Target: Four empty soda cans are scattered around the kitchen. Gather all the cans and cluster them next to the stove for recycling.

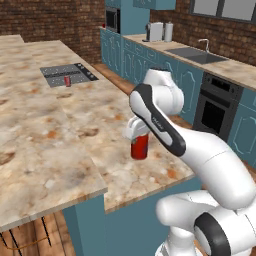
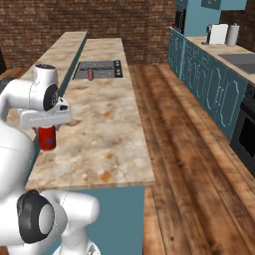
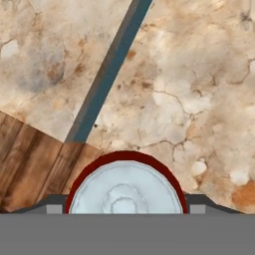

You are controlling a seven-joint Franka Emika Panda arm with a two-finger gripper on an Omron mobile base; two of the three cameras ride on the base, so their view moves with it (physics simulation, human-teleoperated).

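My fingers (image 1: 139, 141) straddle an upright soda can (image 1: 139, 148) near the table's (image 1: 60, 150) near edge, apparently gripping it; the stove (image 1: 67, 75) lies far ahead.

Toaster (image 1: 155, 31) beside canister (image 1: 168, 31); sink (image 1: 196, 55); oven (image 1: 216, 107).

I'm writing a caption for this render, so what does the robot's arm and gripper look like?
The arm has glossy white rounded shells with dark grey joint bands and a black disc at its base joint. The gripper is a pale boxy hand with small dark finger tips. No cables are visible.
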